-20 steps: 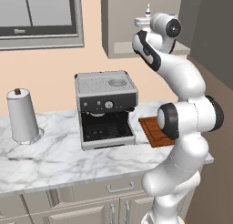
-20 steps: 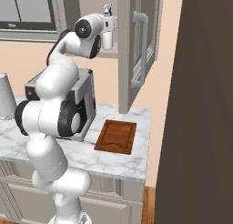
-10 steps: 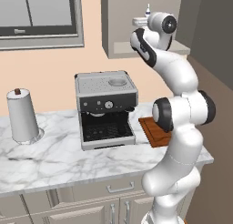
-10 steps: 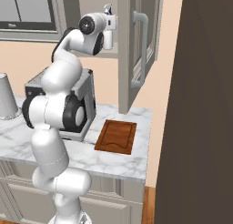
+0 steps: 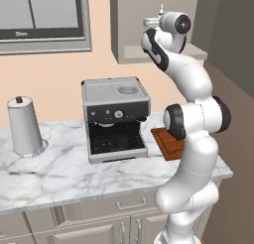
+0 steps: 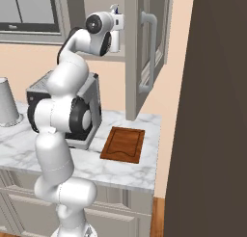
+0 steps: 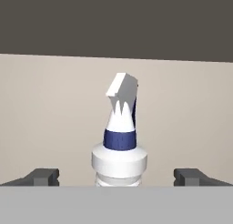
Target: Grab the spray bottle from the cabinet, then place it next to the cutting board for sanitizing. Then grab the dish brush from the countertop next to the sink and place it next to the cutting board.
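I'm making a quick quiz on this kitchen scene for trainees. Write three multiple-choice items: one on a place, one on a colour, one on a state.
1. Where does the cutting board lie?
A. on the countertop, right of the coffee machine
B. in a sink
C. on top of the coffee machine

2. What colour is the band around the spray bottle's neck?
A. red
B. dark blue
C. green

3. How does the gripper stand?
A. shut on the paper-towel roll
B. shut on the cutting board
C. open, one fingertip on each side of the spray bottle

Answers:
1. A: both base views show the board flat on the marble beside the machine.
2. B: the hand view shows a dark blue band under the white nozzle.
3. C: the hand view shows the fingertips wide apart, bottle between them.
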Robot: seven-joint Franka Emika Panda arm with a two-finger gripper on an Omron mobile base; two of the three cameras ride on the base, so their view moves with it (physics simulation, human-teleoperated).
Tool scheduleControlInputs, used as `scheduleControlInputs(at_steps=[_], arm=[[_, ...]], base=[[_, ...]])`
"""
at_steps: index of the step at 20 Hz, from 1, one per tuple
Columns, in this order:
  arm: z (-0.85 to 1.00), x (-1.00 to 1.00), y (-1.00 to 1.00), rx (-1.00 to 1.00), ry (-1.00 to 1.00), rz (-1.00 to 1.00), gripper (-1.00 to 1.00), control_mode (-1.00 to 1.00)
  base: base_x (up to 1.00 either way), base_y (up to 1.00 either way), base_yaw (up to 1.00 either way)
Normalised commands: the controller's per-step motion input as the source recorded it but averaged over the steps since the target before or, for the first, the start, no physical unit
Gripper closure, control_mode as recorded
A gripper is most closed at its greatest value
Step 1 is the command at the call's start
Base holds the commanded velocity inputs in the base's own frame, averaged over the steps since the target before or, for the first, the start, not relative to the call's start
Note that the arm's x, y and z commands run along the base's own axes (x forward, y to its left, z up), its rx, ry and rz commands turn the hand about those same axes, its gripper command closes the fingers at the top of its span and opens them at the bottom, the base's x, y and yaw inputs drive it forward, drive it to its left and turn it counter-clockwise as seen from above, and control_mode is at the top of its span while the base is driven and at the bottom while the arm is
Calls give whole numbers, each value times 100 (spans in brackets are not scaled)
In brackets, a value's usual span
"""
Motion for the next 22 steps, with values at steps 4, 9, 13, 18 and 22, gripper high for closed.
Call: scheduleControlInputs(at_steps=[4,9,13,18,22], arm=[[0,19,0,0,1,0,-100,-100],[-3,18,0,0,0,0,100,-100],[0,6,0,0,0,0,100,-100],[-2,0,0,0,0,0,100,-100],[-4,0,0,0,0,0,100,-100]], base=[[0,0,0],[0,0,0],[0,0,0],[0,0,0],[0,0,0]])
